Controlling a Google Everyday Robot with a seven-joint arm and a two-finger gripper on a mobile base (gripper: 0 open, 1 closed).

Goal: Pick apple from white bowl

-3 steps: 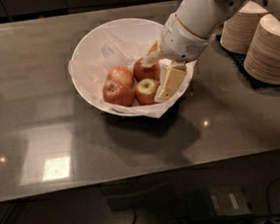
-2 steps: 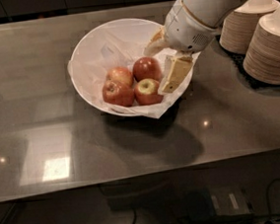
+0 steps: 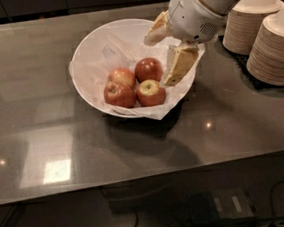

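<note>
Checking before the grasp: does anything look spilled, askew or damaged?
Nothing serious. The crinkled white paper lining spills unevenly over the front rim of the large glossy white bowl. All four apples sit inside, including the yellow-patched red apple. The tool hangs open and empty above the bowl's right side.

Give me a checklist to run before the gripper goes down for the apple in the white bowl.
1. Apple visible, pale stem patch facing up: ok.
2. Gripper open and empty: ok.
3. Gripper centred over the apple: not ok; it hangs over the white bowl on its right side, nearer the darker apple.
4. Finger room around the apple: not ok; a red-orange apple sits against its left.
5. Arm clear of the paper bowl stacks: cannot tell.
</note>
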